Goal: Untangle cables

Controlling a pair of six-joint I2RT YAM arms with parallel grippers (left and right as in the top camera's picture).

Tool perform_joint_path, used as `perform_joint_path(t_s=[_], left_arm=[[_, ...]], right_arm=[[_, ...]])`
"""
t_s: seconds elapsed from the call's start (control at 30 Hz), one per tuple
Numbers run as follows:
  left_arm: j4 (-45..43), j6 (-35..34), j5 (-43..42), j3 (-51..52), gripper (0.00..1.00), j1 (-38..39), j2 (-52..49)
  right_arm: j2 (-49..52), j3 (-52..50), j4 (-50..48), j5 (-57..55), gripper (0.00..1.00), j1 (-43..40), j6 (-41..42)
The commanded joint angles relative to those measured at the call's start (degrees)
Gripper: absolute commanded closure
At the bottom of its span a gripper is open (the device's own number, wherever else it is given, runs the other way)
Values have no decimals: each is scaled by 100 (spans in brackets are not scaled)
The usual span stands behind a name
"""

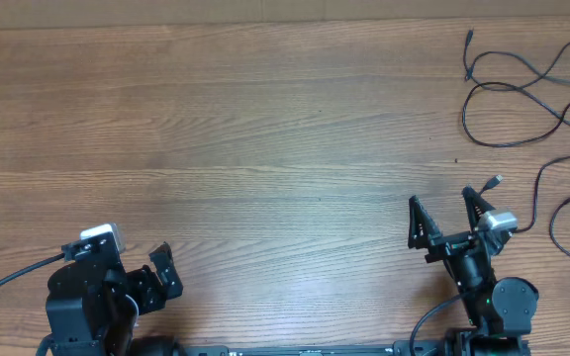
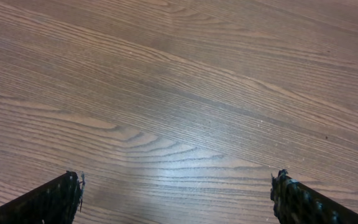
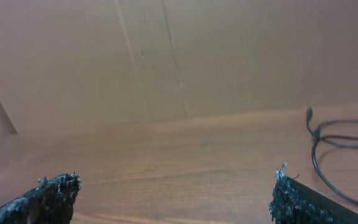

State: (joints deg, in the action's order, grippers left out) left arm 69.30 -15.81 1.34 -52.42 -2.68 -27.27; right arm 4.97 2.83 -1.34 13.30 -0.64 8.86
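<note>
The cables (image 1: 560, 116) lie loosely looped in the upper right corner of the overhead view and trail down its right edge, on the wooden table (image 1: 265, 129). One plug end (image 1: 495, 181) rests just above and right of the right gripper (image 1: 445, 213). That gripper sits at lower right with its jaws spread wide, holding nothing. The left gripper (image 1: 122, 262) at lower left is likewise wide open and empty, well apart from every cable. In the right wrist view a cable (image 3: 316, 132) curves along the right side, beyond the fingertips (image 3: 284, 186), with a tan backdrop (image 3: 166, 56) behind. The left wrist view shows only wood grain between its fingertips (image 2: 67, 190).
</note>
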Motion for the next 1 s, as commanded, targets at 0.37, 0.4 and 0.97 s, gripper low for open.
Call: perform_joint_path(t_s=[0.37, 0.4, 0.97], left_arm=[[-4, 149, 57, 26, 0, -33, -9], [-4, 149, 57, 26, 0, -33, -9], [-4, 149, 57, 26, 0, -33, -9]], right_arm=[[-485, -238, 420, -170, 0, 22, -619], [-485, -238, 546, -188, 0, 22, -612], [-485, -238, 560, -341, 0, 22, -1128]])
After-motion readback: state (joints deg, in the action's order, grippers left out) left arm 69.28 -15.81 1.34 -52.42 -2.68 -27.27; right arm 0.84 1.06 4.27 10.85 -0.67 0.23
